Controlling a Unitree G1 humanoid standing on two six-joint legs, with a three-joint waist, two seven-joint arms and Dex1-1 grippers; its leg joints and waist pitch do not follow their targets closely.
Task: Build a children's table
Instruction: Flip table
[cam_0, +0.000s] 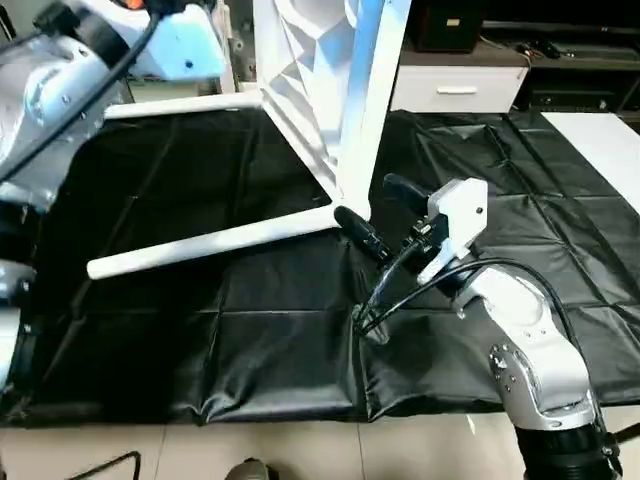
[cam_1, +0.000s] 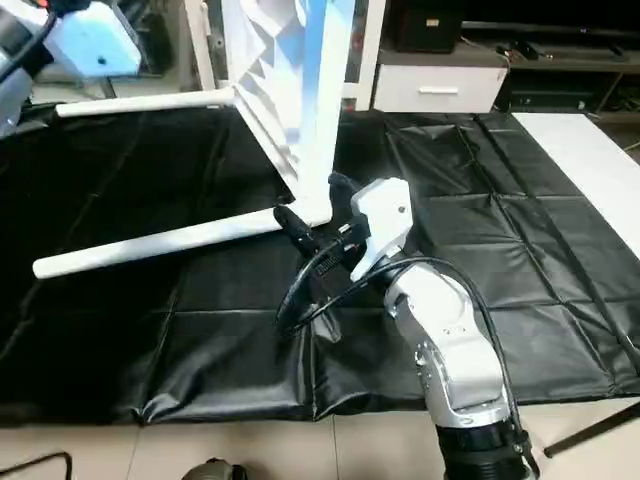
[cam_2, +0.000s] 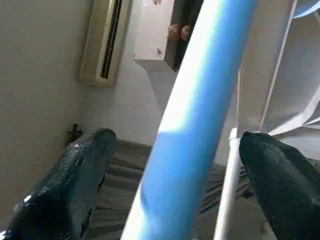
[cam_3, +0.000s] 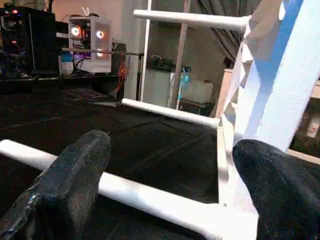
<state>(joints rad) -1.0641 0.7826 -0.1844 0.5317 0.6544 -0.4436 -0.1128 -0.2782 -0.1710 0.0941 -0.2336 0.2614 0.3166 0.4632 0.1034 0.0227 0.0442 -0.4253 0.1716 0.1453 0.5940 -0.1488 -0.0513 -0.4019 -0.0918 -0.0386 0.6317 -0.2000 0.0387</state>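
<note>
**Listener:** What lay in front of you, starting from your left?

**Robot:** My left arm was raised at the upper left, over a black sheet (cam_0: 250, 330) covering the worktop. My left gripper (cam_2: 175, 165) had its two black fingers spread wide, one on either side of a white table leg (cam_2: 200, 105); I could not tell whether either finger touched it.

**Listener:** And the table itself?

**Robot:** The children's table (cam_0: 320, 90) stood tipped on its side, its white top (cam_1: 275, 80) upright on one edge on the sheet with the ribbed underside facing my left. Legs stuck out level from its corner sockets toward my left. The near lower leg (cam_0: 210, 243) rested along the sheet, and the far lower leg (cam_0: 180, 106) lay behind it. From my right wrist I also saw an upper leg (cam_3: 192, 19) held level in the air.

**Listener:** And on your right?

**Robot:** My right gripper (cam_0: 378, 212) reached in low at the table's near bottom corner. Its fingers (cam_3: 75, 180) were spread wide, one beside the near lower leg, the other by the tabletop's edge, and they pinched nothing.
</note>
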